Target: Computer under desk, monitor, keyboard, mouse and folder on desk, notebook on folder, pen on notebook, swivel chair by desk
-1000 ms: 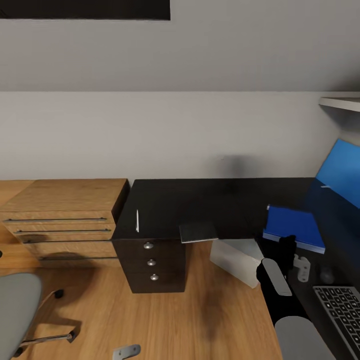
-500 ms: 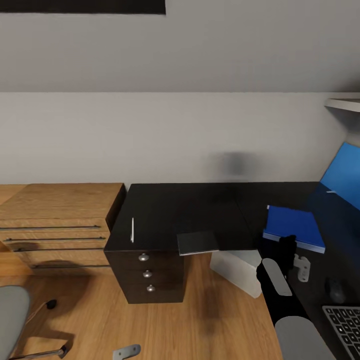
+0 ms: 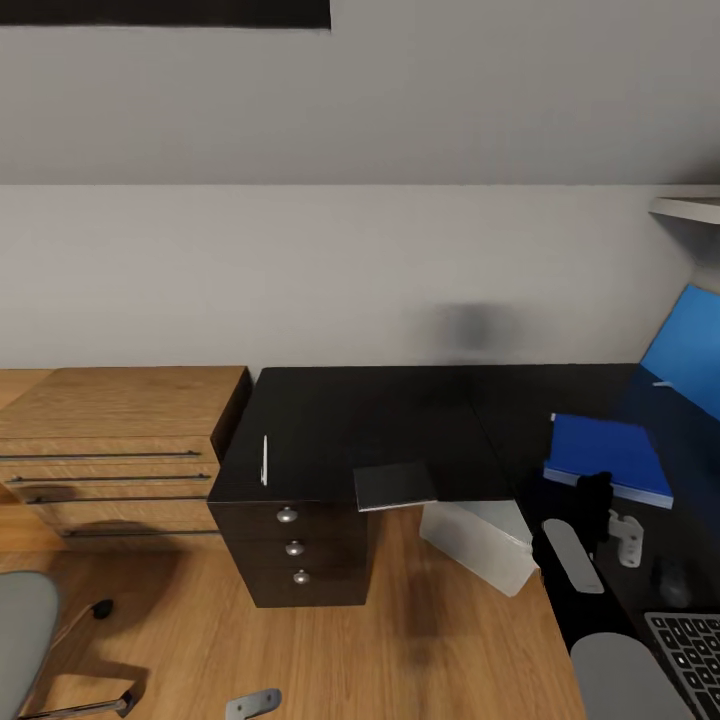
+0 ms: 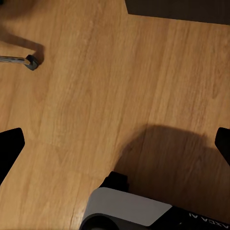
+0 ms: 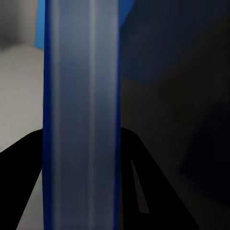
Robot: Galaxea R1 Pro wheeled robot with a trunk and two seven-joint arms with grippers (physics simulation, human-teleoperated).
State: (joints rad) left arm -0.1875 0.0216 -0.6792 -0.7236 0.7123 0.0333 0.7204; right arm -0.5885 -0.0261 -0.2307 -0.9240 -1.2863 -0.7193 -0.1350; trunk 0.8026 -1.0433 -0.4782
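Observation:
My right gripper (image 3: 597,488) is shut on the near edge of the blue folder (image 3: 612,452), which lies over the black desk (image 3: 400,410) at its right part. In the right wrist view the folder's edge (image 5: 81,120) runs between the black fingers (image 5: 19,191). A white pen (image 3: 264,460) lies near the desk's left edge. The dark notebook (image 3: 395,486) overhangs its front edge. The pale computer (image 3: 480,545) stands below. The keyboard (image 3: 690,655) and mouse (image 3: 672,580) sit at the lower right. My left gripper (image 4: 115,143) is open over the floor.
A light-wood drawer cabinet (image 3: 110,440) stands left of the desk, whose own black drawers (image 3: 295,545) face me. The grey swivel chair (image 3: 25,620) is at the lower left, its castor (image 4: 31,62) on the wood floor. A blue back panel (image 3: 690,350) rises at the right.
The camera turned a second ago, sliding the scene down. Since half a second ago my right gripper has carried the folder a little to the right across the desk.

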